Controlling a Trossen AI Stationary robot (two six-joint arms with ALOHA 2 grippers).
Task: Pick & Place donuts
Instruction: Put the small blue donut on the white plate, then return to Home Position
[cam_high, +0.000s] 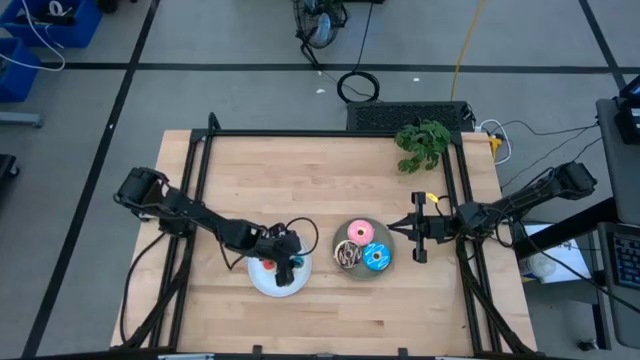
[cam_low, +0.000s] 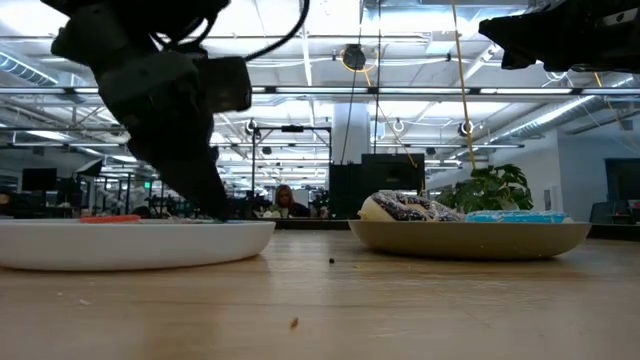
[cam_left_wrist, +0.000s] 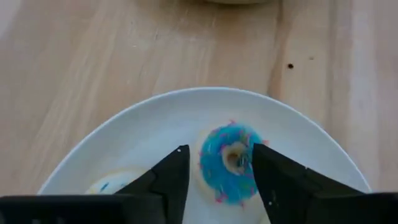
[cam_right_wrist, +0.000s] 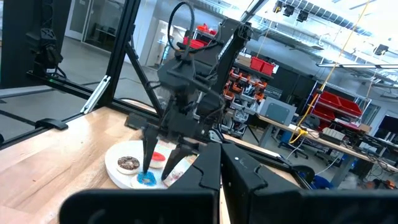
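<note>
My left gripper (cam_left_wrist: 221, 152) is open and points down over the white plate (cam_left_wrist: 155, 118). Its fingers stand on either side of the tiny blue donut (cam_left_wrist: 227, 163), which lies flat on the plate. The right wrist view shows the same plate (cam_right_wrist: 118, 171) with the tiny brown donut (cam_right_wrist: 129, 163), red donut (cam_right_wrist: 158, 157) and white-pink donut (cam_right_wrist: 180, 174). The grey plate (cam_high: 362, 272) holds the pink donut (cam_high: 358, 234), the brown streaked donut (cam_high: 347, 256) and the blue white-streaked donut (cam_high: 377, 257). My right gripper (cam_high: 398, 229) is shut and hovers just right of the grey plate. My left gripper comes at the tiny blue donut from above with one finger (cam_left_wrist: 273, 180) at its rim (cam_left_wrist: 254, 155) and the other (cam_left_wrist: 171, 177) a little off its opposite side. I cannot tell whether either finger touches it. The donut rests flat on the white plate.
A green plant sprig (cam_high: 422, 142) lies at the table's far right. A black frame rail (cam_high: 330, 133) runs along the far edge and down both sides. Bare wood lies in front of and behind both plates. A person (cam_low: 285, 200) shows far off in the room.
</note>
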